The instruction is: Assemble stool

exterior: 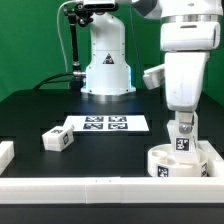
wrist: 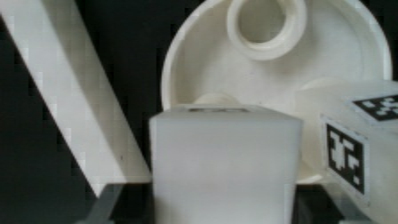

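The round white seat (exterior: 178,162) lies at the exterior view's right, against the front white rail. My gripper (exterior: 183,128) hangs just above it, shut on a white blocky leg (exterior: 184,141) with a tag, held upright over the seat. In the wrist view the held leg (wrist: 221,150) fills the space between my dark fingers (wrist: 121,198), with the seat (wrist: 214,60) and its round hole (wrist: 274,24) behind it. A second tagged leg (wrist: 363,140) stands close beside the held one. A third leg (exterior: 58,140) lies on the black table at the exterior view's left.
The marker board (exterior: 105,124) lies flat in the middle of the table. A low white rail (exterior: 90,187) runs along the front edge, with a white block (exterior: 5,154) at the left end. The robot base (exterior: 106,70) stands at the back.
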